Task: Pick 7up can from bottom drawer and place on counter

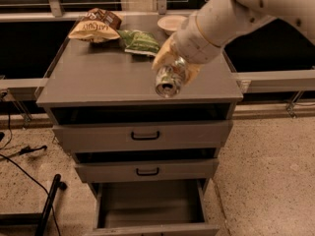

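My gripper point(173, 69) is shut on the 7up can point(170, 80) and holds it tilted, its silver end toward the camera, just above the front right part of the grey counter point(98, 80). The can's green and white label shows between the tan fingers point(162, 55). The white arm reaches in from the upper right. The bottom drawer point(150, 205) is pulled open at the foot of the cabinet, and its grey floor holds nothing that I can see.
A brown snack bag point(94, 27), a green crinkled bag point(140, 42) and a white bowl point(172, 22) sit along the counter's back edge. Two upper drawers with black handles point(145, 135) are shut. Black cables and a stand point(47, 208) lie on the floor at left.
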### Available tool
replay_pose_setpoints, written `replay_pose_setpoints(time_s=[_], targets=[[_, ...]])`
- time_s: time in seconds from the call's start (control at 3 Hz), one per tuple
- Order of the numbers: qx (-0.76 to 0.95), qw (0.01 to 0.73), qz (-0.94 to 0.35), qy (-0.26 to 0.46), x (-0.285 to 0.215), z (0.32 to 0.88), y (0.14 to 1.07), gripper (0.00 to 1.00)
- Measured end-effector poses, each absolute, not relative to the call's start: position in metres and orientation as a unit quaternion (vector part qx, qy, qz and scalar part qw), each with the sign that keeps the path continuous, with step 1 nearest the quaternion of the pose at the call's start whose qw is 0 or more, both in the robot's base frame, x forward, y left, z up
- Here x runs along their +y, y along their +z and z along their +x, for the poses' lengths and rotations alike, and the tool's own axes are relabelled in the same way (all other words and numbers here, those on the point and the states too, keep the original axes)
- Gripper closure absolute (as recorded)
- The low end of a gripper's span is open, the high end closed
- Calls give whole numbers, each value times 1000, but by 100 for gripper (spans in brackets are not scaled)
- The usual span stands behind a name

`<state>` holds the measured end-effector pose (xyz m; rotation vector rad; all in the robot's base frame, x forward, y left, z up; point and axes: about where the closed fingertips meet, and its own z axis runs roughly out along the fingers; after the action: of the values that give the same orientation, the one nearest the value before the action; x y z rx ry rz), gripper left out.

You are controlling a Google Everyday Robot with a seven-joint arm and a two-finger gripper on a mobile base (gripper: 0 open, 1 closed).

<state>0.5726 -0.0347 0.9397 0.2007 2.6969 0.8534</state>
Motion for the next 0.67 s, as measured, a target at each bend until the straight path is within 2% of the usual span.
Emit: replay_pose_setpoints(time_s=[0.67], targets=[[929, 197, 26, 313, 9, 634, 950, 100]])
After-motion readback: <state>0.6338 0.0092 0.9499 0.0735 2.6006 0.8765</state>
